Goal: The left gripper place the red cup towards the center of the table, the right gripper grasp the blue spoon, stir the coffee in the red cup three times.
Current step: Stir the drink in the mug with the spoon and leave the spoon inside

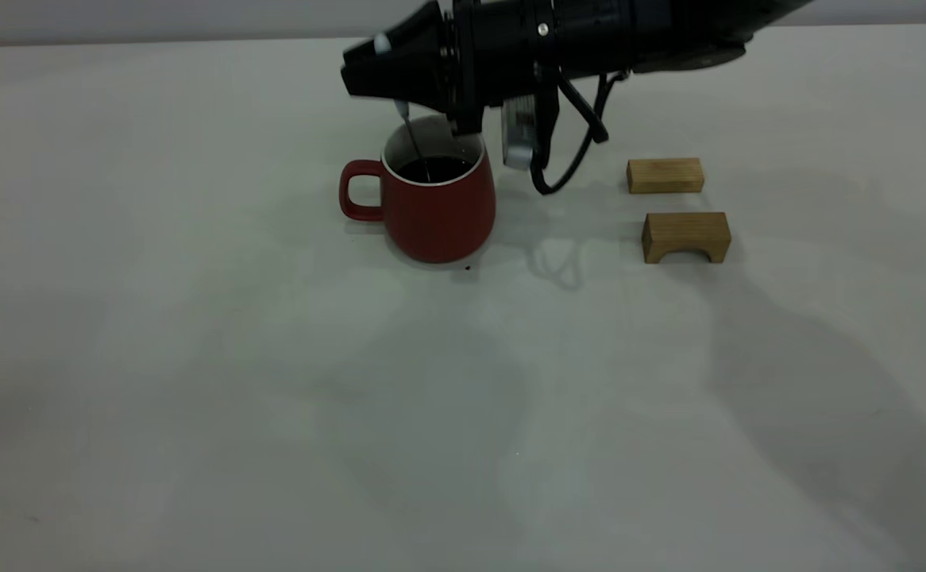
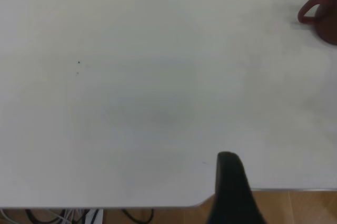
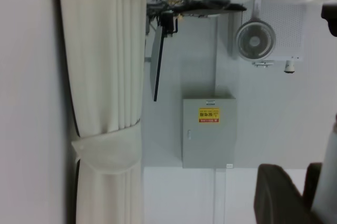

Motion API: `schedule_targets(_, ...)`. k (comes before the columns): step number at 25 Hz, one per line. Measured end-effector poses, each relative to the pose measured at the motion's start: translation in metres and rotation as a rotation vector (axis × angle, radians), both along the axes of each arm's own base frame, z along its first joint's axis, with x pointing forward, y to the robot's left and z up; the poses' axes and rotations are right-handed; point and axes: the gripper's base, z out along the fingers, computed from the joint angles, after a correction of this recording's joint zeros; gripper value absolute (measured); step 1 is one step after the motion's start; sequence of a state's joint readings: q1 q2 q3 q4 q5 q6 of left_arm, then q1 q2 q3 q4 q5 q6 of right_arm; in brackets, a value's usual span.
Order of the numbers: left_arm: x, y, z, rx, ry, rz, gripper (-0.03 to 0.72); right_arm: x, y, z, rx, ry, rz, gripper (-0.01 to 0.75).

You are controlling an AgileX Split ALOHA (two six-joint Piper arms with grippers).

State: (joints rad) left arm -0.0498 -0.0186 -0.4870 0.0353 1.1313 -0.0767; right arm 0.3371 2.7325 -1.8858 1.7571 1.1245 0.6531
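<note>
The red cup (image 1: pixel 439 208) stands upright on the table (image 1: pixel 272 381), slightly behind its middle, handle pointing left. Dark coffee (image 1: pixel 435 168) fills it. My right gripper (image 1: pixel 390 73) reaches in from the upper right and hovers just above the cup's rim, shut on the blue spoon (image 1: pixel 407 119). The pale handle end pokes out on top and the thin metal neck slants down into the coffee. In the right wrist view the pale handle (image 3: pixel 330 176) lies beside a dark finger (image 3: pixel 279 195). My left gripper (image 2: pixel 231 182) is parked over the table's near corner, far from the red cup (image 2: pixel 322 16).
Two wooden blocks lie right of the cup: a flat one (image 1: pixel 665 175) and an arched one (image 1: pixel 685 237). A black cable (image 1: pixel 566 159) loops down from the right arm beside the cup. A tiny dark speck (image 1: pixel 467 268) sits at the cup's base.
</note>
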Motion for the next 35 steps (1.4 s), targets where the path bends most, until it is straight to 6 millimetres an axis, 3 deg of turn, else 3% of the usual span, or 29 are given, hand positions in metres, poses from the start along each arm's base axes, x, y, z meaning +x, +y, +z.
schedule_targets(6,0.000,0.000,0.000,0.000,0.001,0.000,0.558,0.006,-0.027,-0.002,-0.064,-0.003,-0.019,0.122)
schedule_targets(9,0.000,0.000,0.000,0.000,0.001,0.000,0.558,-0.003,-0.036,-0.003,-0.068,0.060,-0.052,0.122)
schedule_targets(14,0.000,0.000,0.000,0.000,0.001,0.000,0.558,-0.013,-0.012,-0.003,-0.033,0.074,-0.017,0.122)
schedule_targets(17,0.000,0.000,0.000,0.000,0.001,0.000,0.558,-0.008,0.005,0.000,-0.012,0.023,0.014,0.122)
schedule_targets(19,0.000,0.000,0.000,0.000,0.001,0.000,0.558,-0.003,0.004,0.002,-0.006,0.002,0.009,0.122)
schedule_targets(23,0.000,0.000,0.000,0.000,0.001,0.000,0.558,0.007,-0.018,0.000,-0.024,-0.012,-0.025,0.122)
schedule_targets(27,0.000,0.000,0.000,0.000,0.001,0.000,0.558,-0.007,-0.034,-0.007,-0.060,0.073,-0.071,0.122)
schedule_targets(31,0.000,0.000,0.000,0.000,0.001,0.000,0.558,-0.022,-0.019,-0.007,-0.067,0.099,-0.037,0.122)
schedule_targets(35,0.000,0.000,0.000,0.000,0.001,0.000,0.558,-0.010,0.003,0.000,-0.038,0.019,-0.005,0.122)
